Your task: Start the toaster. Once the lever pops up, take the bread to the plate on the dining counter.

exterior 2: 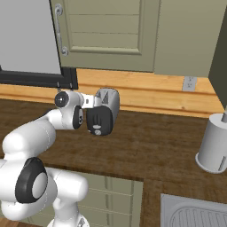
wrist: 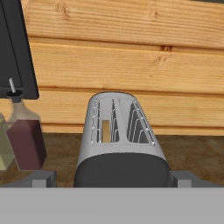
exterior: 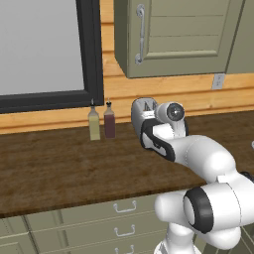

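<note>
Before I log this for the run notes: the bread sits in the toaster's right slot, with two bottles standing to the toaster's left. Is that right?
Not quite. In the hand view the bread sits in the left slot of the toaster, not the right, which looks empty. The two bottles do stand to the toaster's left.

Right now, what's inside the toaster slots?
In the toaster, the left slot holds the bread, only its edge showing. The right slot shows just wire guides; its bottom is hidden.

A wood-plank wall (exterior: 198, 94) backs the dark tabletop (exterior: 59, 168); olive cabinets (exterior: 188, 34) hang above, a black-framed window (exterior: 44, 49) left, drawers (exterior: 99, 223) below.
</note>
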Robot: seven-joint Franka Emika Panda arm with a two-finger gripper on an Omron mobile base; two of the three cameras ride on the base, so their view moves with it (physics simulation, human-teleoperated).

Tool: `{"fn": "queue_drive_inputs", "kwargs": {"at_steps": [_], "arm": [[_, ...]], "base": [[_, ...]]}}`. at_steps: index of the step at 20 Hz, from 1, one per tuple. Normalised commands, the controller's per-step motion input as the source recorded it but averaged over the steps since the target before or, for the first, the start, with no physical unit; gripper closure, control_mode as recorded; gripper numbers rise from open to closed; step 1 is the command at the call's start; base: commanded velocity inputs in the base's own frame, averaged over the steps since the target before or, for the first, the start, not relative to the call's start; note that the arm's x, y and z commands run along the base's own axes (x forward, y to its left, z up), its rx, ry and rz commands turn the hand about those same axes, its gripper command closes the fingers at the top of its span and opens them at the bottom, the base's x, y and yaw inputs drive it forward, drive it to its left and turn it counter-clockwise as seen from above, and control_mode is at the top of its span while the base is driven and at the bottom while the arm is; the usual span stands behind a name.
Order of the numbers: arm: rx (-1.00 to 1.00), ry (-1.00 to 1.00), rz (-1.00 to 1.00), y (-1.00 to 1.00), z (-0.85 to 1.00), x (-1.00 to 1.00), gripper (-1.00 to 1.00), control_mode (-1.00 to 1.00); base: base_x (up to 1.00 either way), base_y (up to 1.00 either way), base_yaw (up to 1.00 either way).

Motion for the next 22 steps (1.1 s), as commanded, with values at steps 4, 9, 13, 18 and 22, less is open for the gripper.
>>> {"fn": "queue_drive_inputs", "kwargs": {"at_steps": [4, 9, 13, 18, 22], "arm": [[0.00, 0.00, 0.00, 0.00, 0.00, 0.00, -1.00, -1.00], [0.00, 0.00, 0.00, 0.00, 0.00, 0.00, -1.00, -1.00], [0.00, 0.00, 0.00, 0.00, 0.00, 0.00, -1.00, -1.00], [0.00, 0.00, 0.00, 0.00, 0.00, 0.00, -1.00, -1.00], [0.00, 0.00, 0.00, 0.00, 0.00, 0.00, -1.00, -1.00]], "base": [[0.00, 0.00, 0.00], [0.00, 0.00, 0.00], [0.00, 0.00, 0.00], [0.00, 0.00, 0.00], [0.00, 0.00, 0.00]]}}
